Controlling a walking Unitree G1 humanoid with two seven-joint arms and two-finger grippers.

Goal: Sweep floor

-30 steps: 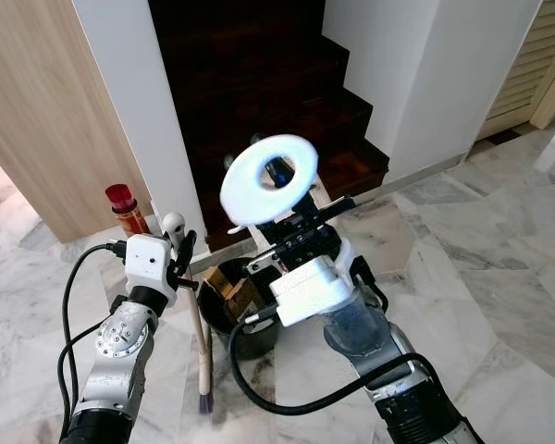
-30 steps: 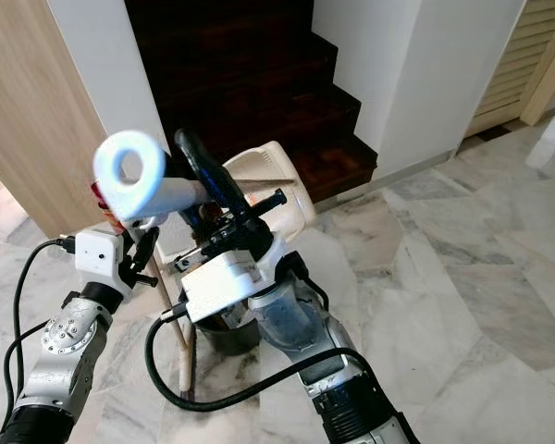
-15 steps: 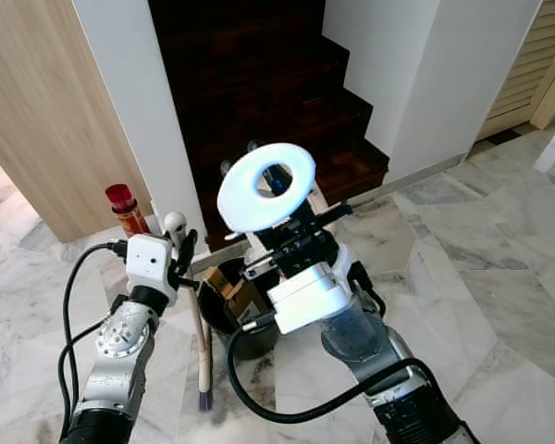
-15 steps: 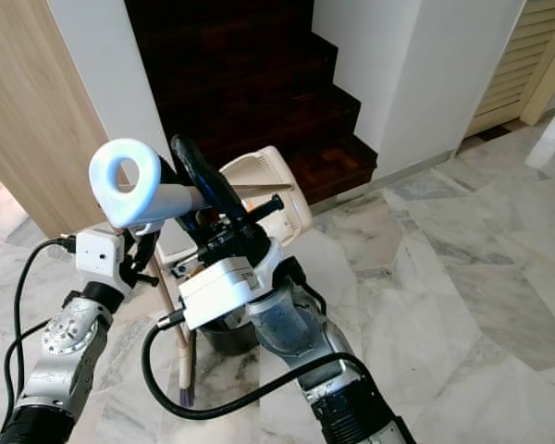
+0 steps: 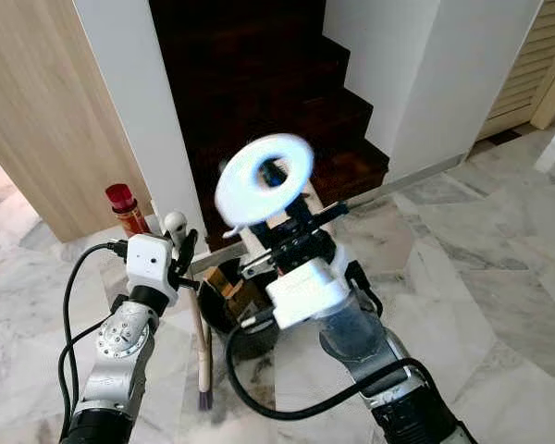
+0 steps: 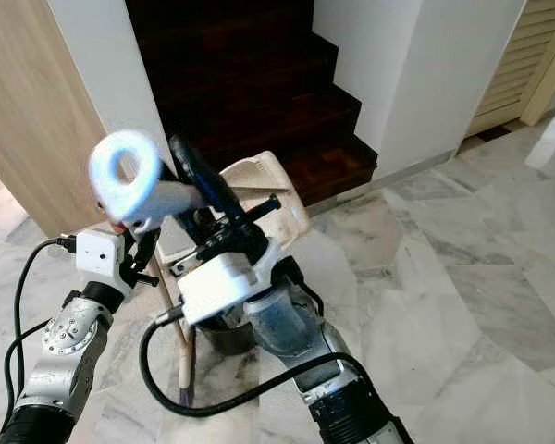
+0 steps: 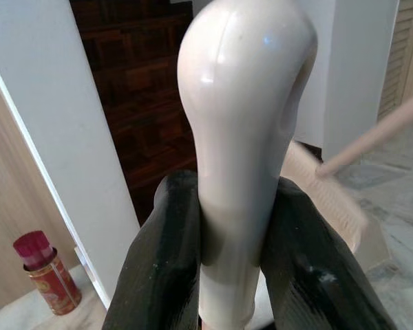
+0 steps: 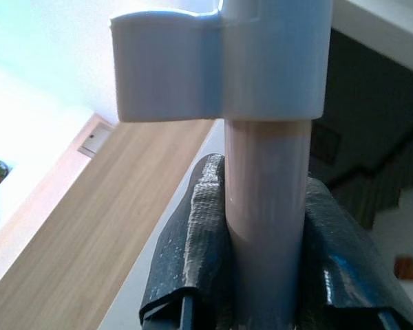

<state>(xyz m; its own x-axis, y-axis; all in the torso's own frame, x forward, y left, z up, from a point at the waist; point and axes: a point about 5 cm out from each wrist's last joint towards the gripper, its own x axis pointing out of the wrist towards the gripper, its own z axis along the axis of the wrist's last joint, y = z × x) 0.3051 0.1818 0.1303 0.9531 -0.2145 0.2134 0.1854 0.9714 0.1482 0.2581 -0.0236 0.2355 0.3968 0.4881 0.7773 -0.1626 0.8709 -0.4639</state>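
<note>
My left gripper (image 5: pixel 181 255) is shut on the cream handle of a broom (image 5: pixel 201 340), just under its rounded knob (image 7: pixel 244 130); the stick runs down to the marble floor. My right gripper (image 5: pixel 294 228) is shut on the pale shaft of a long-handled dustpan (image 8: pixel 267 206), whose white ring grip (image 5: pixel 264 177) rises close to the camera. The cream pan (image 6: pixel 266 185) hangs tilted behind the right wrist, above a black bin (image 5: pixel 233 313). In the left wrist view the dustpan's shaft and pan (image 7: pixel 334 199) show blurred.
A red can (image 5: pixel 125 209) stands on the floor at the foot of a white wall post. Dark wooden stairs (image 5: pixel 287 102) rise straight ahead. A wood panel is at left, louvred doors (image 5: pixel 527 74) at right. Open marble floor lies to the right.
The dustpan's ring grip has shifted slightly left and is now motion-blurred; the right wrist has moved a little with it. The left arm and broom stay put.
</note>
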